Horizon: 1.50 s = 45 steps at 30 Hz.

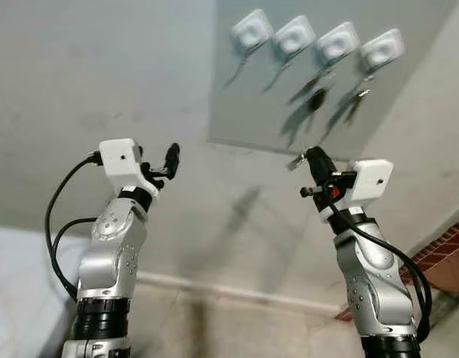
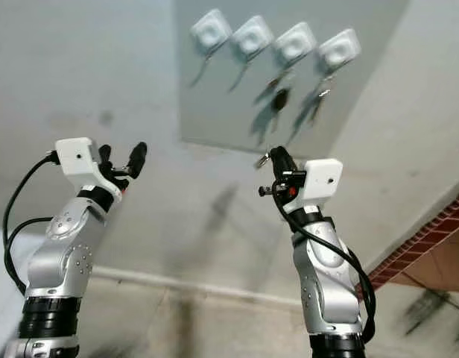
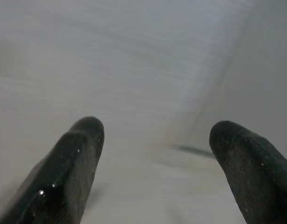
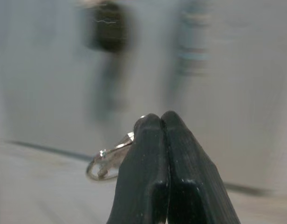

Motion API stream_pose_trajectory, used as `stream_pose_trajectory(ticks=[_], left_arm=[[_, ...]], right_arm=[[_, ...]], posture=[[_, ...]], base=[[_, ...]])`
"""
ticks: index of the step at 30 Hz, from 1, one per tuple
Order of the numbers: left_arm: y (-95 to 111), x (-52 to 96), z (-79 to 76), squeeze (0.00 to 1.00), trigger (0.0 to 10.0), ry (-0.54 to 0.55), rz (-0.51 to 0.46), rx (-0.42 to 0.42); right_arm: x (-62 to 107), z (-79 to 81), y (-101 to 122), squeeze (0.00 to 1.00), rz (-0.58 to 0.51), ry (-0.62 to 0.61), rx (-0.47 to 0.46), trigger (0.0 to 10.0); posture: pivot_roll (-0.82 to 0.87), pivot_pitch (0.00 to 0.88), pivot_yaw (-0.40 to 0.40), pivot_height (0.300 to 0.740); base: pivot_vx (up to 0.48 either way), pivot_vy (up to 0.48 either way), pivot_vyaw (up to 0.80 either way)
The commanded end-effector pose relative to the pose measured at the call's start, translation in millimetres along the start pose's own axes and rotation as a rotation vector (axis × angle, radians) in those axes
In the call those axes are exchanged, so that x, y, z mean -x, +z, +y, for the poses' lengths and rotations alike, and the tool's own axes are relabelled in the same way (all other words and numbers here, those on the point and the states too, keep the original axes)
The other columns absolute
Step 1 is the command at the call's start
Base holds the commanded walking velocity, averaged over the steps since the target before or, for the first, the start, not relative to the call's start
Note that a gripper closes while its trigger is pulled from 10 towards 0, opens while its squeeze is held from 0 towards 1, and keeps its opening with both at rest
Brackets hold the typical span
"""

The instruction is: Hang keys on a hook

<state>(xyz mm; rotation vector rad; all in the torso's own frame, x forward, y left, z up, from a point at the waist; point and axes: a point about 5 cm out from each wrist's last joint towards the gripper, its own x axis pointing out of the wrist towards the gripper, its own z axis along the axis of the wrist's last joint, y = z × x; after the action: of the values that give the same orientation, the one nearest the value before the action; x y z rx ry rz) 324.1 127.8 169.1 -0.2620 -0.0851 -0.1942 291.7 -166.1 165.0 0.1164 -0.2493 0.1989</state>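
While our right gripper (image 1: 311, 156) pinches the key ring (image 4: 104, 163) shut-fingered below the grey panel (image 1: 237, 112) | left gripper (image 1: 171, 156) spread wide, empty | two hooks (image 1: 252, 31) look free | we judge: lift, hang, release remaining.

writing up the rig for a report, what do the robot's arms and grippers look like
Both arms are silver metal with rounded joint housings, small bolt heads and a ribbed black ring lower down. Each wrist carries a boxy white camera housing with a small dark lens dot. The left gripper and right gripper each have two long matte black fingers with rounded tips. Black cables loop along each arm; a small red part sits by the right wrist.
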Motion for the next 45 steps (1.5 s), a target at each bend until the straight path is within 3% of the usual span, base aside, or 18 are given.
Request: stream_pose_trajectory(ticks=[1,9,16,20,24,29,36,45], left_arm=[[6.8,0.8,6.6,0.0,10.0,0.016,-0.025,-0.032],[7.7,2.4,4.1,0.0,10.0,0.007,-0.041,-0.021],[10.8,2.8,-2.9,0.0,10.0,-0.051,-0.051,-0.045],[15.0,3.4,-18.2,0.0,10.0,-0.153,-0.066,-0.077],[18.0,5.0,-29.8,0.0,10.0,-0.224,-0.073,-0.099],[25.0,9.1,-53.4,0.0,10.0,-0.357,-0.09,-0.135],[29.6,9.4,-63.4,0.0,10.0,-0.399,-0.102,-0.159],[33.2,9.2,-65.3,0.0,10.0,-0.397,-0.106,-0.147]], right_arm=[[-4.4,6.4,6.4,0.0,-0.03,0.021,-0.012,10.0],[-4.3,6.0,6.4,0.0,-0.025,0.032,-0.008,10.0],[-9.5,11.8,8.7,0.0,-0.02,0.117,-0.019,10.0],[-21.0,24.0,20.6,0.0,-0.058,0.241,-0.035,10.0],[-27.7,27.4,27.4,0.0,-0.076,0.279,-0.041,10.0],[-50.0,37.5,49.1,0.0,-0.151,0.369,-0.066,10.0],[-71.0,49.4,66.7,0.0,-0.213,0.426,-0.094,10.0],[-77.1,53.5,66.8,0.0,-0.218,0.446,-0.105,10.0]], posture=[[0.03,0.02,-0.042,0.74],[0.03,0.017,-0.047,0.74],[0.03,0.016,-0.051,0.74],[0.03,0.016,-0.051,0.74],[0.02,0.019,-0.052,0.74],[0.03,0.025,-0.054,0.74],[0.04,0.046,-0.054,0.74],[0.04,0.055,-0.058,0.74]], base=[[0.0,0.0,0.0],[0.0,0.0,0.0],[0.0,0.0,0.0],[0.0,0.0,0.0],[0.0,0.0,0.0],[0.0,0.0,0.0],[0.0,0.0,0.0],[0.0,0.0,0.0]])
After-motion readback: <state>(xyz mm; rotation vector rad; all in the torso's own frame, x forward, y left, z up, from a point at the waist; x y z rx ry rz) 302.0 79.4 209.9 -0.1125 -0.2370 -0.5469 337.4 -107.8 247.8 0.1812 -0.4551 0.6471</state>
